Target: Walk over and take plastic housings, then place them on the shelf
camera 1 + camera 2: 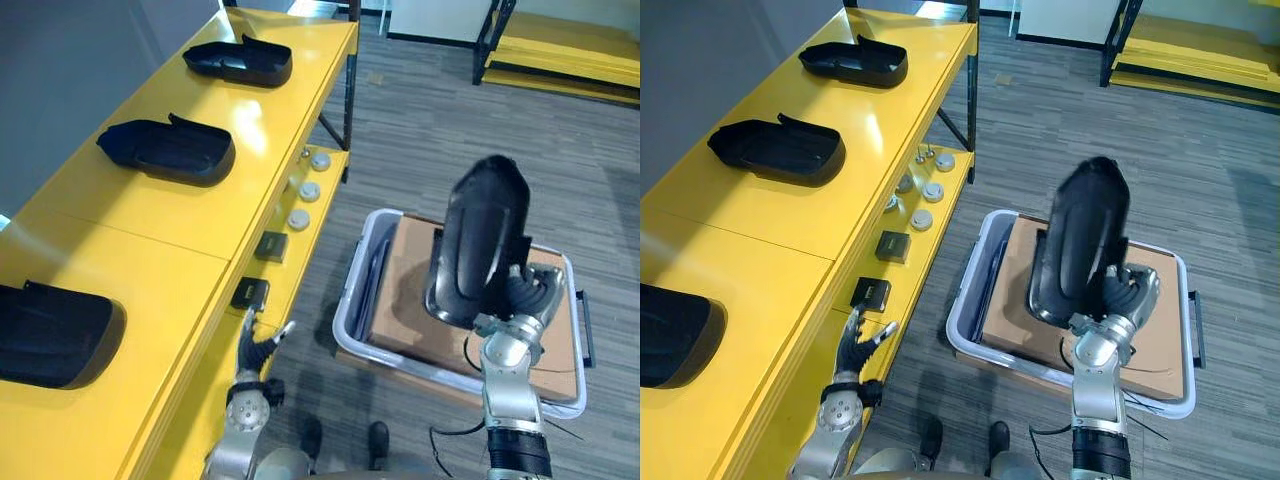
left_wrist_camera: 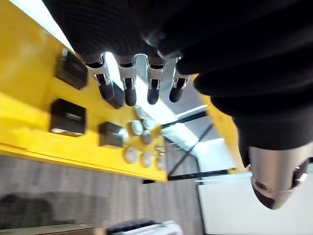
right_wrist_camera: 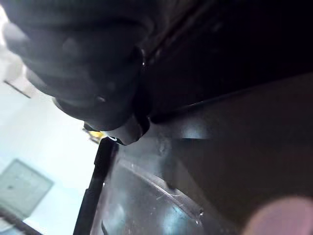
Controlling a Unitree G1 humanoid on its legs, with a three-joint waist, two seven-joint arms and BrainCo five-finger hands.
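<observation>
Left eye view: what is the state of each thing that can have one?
held housing, upright, lifted over the bin.
right robot hand, shut on held housing.
left robot hand, open, empty.
shelf housings, three, lying on the top shelf.
bin, holds a cardboard sheet.

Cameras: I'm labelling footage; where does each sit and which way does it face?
Left eye view: head, looking down at yellow shelf, plastic bin; left hand, right hand show.
Right eye view: same scene, slightly aside.
Left wrist view: along open left hand to lower-shelf parts.
Right wrist view: against the black housing.
Shared: both eyes show it held.
</observation>
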